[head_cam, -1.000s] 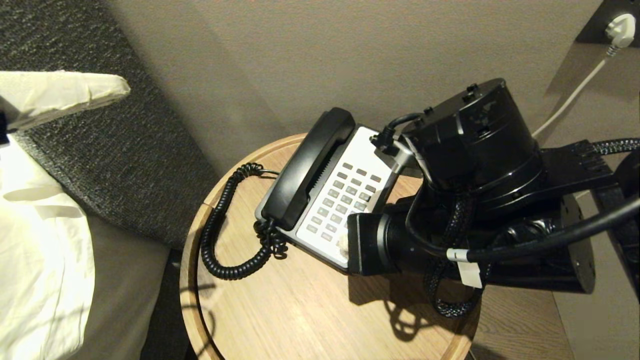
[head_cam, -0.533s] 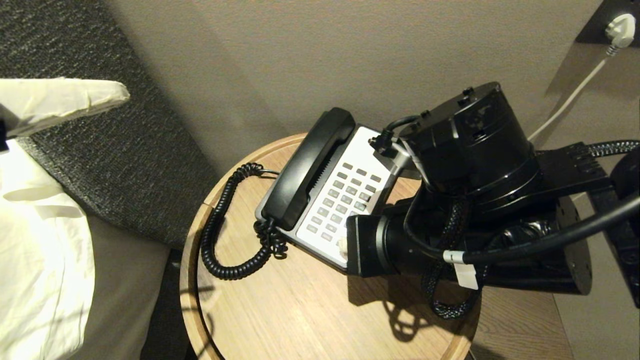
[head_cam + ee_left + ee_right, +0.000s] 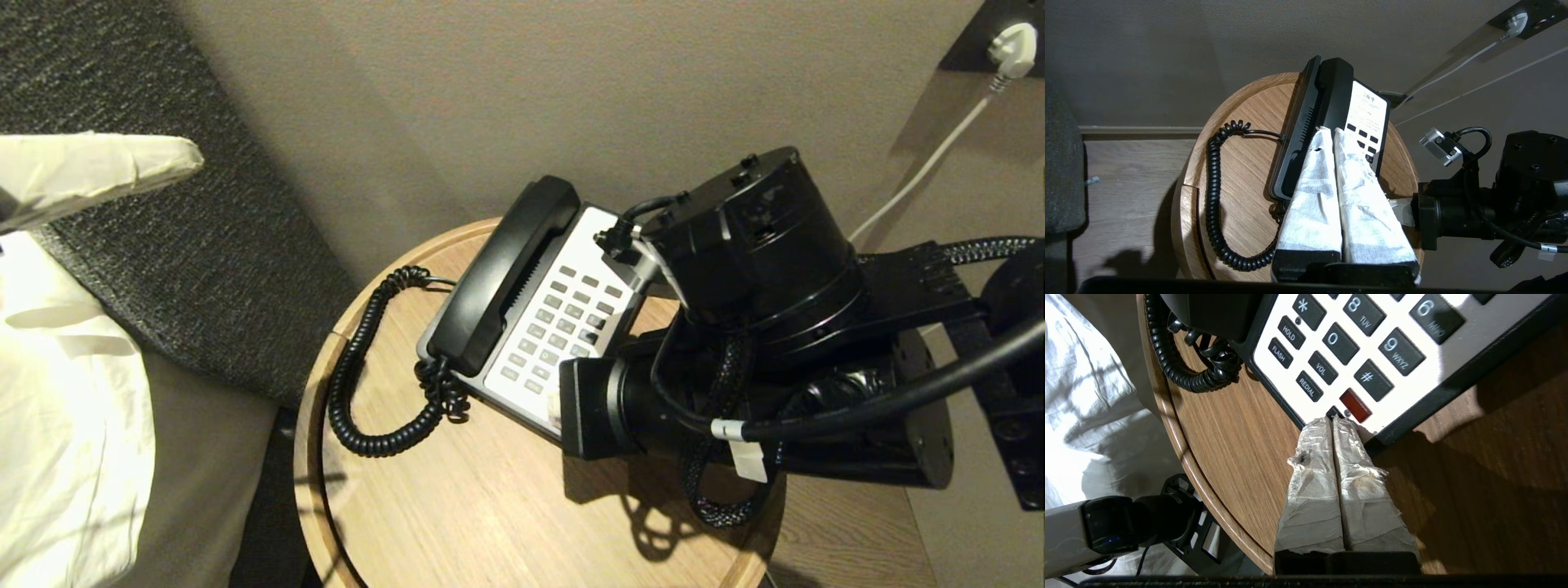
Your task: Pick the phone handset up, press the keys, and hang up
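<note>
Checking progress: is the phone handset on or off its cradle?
On. The phone handset lies seated along the phone base, coiled cord slack on the table; neither gripper holds it.

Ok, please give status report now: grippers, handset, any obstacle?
Right gripper shut, tips at keypad's near edge. Left gripper shut, raised clear. Phone handset on cradle. Nothing blocking.

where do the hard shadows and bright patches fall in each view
Head view: the right arm casts a dark shadow on the round table. Right wrist view: a bright patch on the phone base, deep shadow on the wood beside it. Left wrist view: dim, even light, a soft shadow on the floor.
</note>
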`<state>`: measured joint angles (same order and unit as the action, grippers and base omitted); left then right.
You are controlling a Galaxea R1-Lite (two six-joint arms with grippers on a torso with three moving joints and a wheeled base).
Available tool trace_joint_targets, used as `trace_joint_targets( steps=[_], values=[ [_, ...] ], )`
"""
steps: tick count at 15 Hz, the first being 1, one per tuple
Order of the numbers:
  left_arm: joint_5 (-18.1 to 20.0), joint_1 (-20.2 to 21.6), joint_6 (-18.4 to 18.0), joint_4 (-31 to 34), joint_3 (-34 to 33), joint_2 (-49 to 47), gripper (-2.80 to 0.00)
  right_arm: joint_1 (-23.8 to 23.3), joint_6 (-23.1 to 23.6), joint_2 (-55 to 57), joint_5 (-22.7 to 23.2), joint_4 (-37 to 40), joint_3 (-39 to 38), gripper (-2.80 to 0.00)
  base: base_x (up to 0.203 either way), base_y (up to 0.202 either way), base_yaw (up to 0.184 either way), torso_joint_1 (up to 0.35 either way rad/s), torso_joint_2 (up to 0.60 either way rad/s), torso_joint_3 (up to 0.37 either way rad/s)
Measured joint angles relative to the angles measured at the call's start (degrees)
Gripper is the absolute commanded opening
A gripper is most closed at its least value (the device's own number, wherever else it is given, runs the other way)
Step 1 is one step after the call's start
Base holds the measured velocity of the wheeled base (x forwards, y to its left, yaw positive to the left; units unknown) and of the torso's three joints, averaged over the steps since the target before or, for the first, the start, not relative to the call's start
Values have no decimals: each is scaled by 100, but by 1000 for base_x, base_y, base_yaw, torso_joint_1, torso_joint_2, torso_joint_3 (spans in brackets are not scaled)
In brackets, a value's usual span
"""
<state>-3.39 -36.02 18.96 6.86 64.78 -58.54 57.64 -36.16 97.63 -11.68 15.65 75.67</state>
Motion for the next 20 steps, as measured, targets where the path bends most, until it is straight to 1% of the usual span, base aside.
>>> trace_joint_targets(
  steps=[4,7,9,11,13,14,16,18,20],
  values=[
    [1,25,105,9,-112,61,-280,-1,-4,-157,-9,34,21,-280,0,0,0,0,0,0],
    [-7,81,204,-12,-364,138,-280,-1,-18,-342,-6,97,-37,-280,0,0,0,0,0,0],
    [-72,266,344,2,-572,234,-280,-1,-14,-476,-19,134,-43,-280,0,0,0,0,0,0],
    [-328,674,561,16,-792,352,-280,0,-13,-637,-44,279,-15,-280,0,0,0,0,0,0],
    [-851,1228,912,167,-1095,576,-280,0,-26,-802,-83,295,-9,-280,0,0,0,0,0,0],
    [-1022,1496,1027,269,-1263,734,-280,0,-31,-866,-162,281,-26,-280,0,0,0,0,0,0],
    [-1151,2065,1104,384,-1770,1147,-280,0,-33,-973,-280,246,-35,-280,0,0,0,0,0,0],
    [-1180,2613,1114,449,-2374,1614,-280,0,-33,-1080,-286,254,-31,-280,0,0,0,0,0,0],
    [-1160,3034,1081,589,-3122,2232,-280,0,-30,-1193,-284,279,-31,-280,0,0,0,0,0,0]
  ],
)
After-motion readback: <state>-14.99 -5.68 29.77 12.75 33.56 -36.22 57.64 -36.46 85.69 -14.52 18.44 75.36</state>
